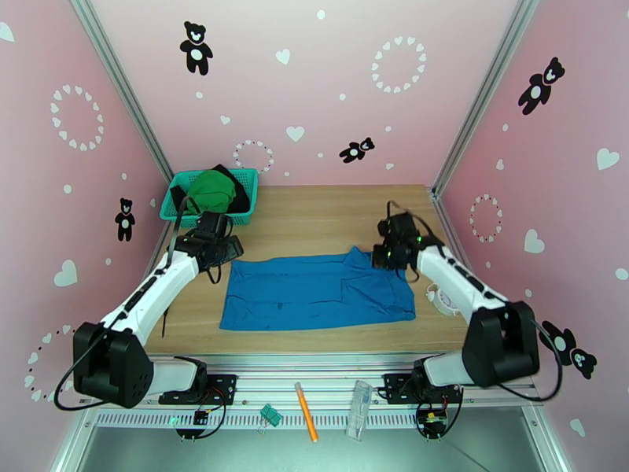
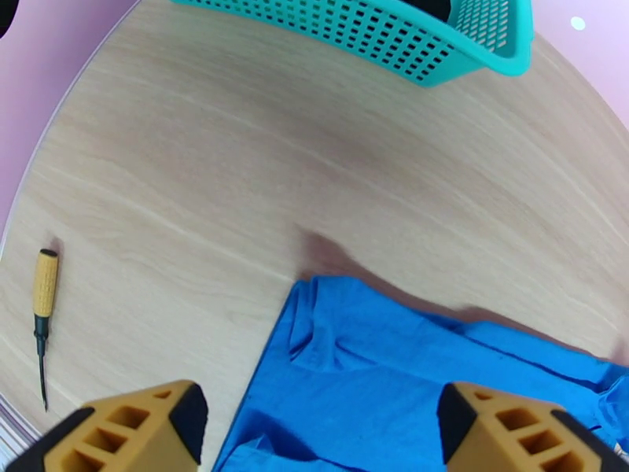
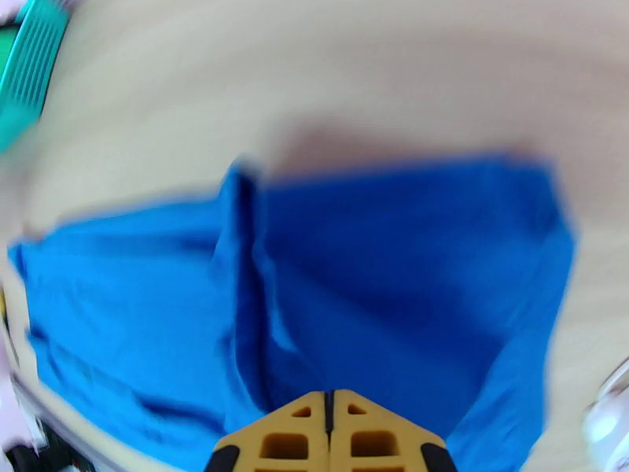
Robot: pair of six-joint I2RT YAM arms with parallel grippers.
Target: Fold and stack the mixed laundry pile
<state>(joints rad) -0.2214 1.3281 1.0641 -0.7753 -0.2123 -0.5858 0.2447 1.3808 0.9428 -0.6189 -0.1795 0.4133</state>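
The blue shirt (image 1: 314, 293) lies spread on the counter (image 1: 330, 210), near its middle, with a fold showing in its right part. The green garment (image 1: 211, 190) and the black garment (image 1: 240, 198) sit heaped in the teal basket (image 1: 250, 176) at the counter's far left corner, green on top. The left fingers (image 2: 137, 430) stand wide apart over the shirt's far left corner. The right fingers (image 3: 307, 442) are pressed together at its far right corner, but that view is blurred, so I cannot tell whether cloth is pinched between them. A small screwdriver (image 2: 43, 308) lies on the bare wood left of the shirt.
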